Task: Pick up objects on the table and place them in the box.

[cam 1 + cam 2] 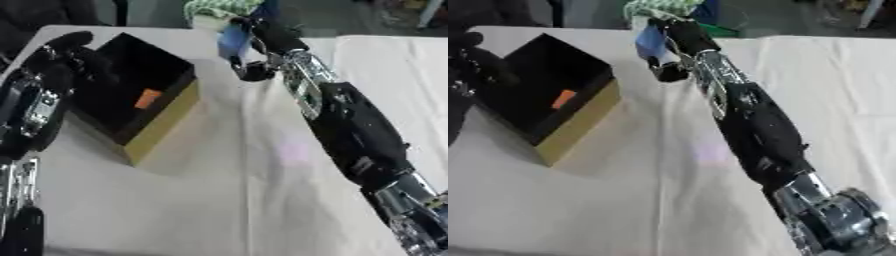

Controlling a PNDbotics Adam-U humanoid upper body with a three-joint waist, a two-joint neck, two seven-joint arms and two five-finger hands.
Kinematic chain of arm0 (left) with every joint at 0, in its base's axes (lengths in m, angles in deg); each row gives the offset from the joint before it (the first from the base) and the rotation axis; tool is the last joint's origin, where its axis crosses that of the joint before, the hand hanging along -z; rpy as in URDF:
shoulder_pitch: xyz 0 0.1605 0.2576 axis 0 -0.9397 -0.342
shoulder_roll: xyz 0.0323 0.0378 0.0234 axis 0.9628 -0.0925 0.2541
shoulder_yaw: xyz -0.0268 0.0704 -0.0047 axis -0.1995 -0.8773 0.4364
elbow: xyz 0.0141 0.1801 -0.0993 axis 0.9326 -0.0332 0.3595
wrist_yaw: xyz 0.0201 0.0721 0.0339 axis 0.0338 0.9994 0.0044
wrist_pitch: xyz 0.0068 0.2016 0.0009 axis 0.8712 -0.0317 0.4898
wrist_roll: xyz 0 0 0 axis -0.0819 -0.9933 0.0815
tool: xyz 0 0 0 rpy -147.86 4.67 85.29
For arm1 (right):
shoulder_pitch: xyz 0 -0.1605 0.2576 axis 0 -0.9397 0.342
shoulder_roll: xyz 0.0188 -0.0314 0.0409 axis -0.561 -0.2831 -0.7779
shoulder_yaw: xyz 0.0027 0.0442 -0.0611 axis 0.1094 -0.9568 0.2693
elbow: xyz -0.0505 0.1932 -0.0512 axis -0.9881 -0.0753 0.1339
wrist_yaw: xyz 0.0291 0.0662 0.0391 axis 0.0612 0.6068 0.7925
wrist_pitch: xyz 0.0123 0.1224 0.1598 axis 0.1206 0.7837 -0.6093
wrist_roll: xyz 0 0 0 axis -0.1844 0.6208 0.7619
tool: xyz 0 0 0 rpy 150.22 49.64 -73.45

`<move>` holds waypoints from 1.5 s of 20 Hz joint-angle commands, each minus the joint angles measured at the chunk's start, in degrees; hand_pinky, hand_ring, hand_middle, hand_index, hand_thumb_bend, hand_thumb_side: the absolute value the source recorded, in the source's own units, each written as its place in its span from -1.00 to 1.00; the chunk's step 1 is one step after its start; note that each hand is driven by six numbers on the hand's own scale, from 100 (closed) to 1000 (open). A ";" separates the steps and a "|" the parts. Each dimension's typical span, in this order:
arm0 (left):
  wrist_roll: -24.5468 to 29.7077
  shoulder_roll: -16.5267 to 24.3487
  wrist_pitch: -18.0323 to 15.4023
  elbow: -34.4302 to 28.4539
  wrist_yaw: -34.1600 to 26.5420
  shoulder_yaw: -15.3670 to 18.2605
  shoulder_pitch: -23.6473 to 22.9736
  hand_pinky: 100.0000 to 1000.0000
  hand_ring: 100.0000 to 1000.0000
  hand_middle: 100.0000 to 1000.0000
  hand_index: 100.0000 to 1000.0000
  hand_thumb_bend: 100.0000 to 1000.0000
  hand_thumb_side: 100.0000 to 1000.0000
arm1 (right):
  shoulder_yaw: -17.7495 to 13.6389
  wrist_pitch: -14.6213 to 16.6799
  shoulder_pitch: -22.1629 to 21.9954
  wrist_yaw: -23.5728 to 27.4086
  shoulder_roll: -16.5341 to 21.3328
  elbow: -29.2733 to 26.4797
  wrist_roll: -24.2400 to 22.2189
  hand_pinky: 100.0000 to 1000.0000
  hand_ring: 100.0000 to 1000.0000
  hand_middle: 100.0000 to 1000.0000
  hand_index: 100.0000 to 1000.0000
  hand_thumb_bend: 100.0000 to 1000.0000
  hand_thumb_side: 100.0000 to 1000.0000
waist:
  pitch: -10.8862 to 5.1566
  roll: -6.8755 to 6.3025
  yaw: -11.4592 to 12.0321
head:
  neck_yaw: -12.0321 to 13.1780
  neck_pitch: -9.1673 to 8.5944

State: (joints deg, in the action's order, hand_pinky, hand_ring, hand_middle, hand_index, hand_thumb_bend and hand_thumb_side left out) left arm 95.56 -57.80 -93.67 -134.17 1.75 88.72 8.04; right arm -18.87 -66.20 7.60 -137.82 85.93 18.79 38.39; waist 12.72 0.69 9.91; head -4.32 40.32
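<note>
White cloth covers the desk (219, 200), smooth but for a long crease running from the near edge toward the far side. Nearest on the left, the left arm rises along the frame's edge, black shells and silver joints, and the left hand (61, 50) sits at the far left corner of the box (162, 127); whether its fingers are curled or straight cannot be made out, nor whether they touch the box.

That box is square and open at the top, turned with one corner toward the camera, with a black lining and mustard-yellow outer walls that look like stiff card. One small orange piece (148, 98), flat and roughly rectangular, lies inside on the black floor.

From the lower right the right arm stretches diagonally across the desk, a bulky matte black forearm with silver links at both ends. At the far edge the right hand (677, 37) has its fingers curled round a blue object (651, 41), flat-sided and pale blue. It is held above the far side of the desk, right of the box and apart from it. Just beyond lies something knitted in green and white (662, 7).
</note>
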 commanded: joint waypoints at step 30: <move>1.16 0.18 0.02 -1.71 -1.65 -0.72 1.33 0.36 0.17 0.21 0.75 -1.00 0.19 | 5.74 5.69 2.86 -1.85 -5.58 -5.72 -5.66 0.76 0.67 1.00 1.00 -1.00 -0.28 | -1.65 0.48 3.69 | -1.61 -0.61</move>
State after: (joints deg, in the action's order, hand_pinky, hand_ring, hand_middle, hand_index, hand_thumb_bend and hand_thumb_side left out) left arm 96.56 -57.89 -93.66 -134.59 0.43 88.02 8.50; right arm -13.22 -60.34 9.12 -138.91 80.25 14.60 31.64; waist 11.99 1.50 13.52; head -5.86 40.21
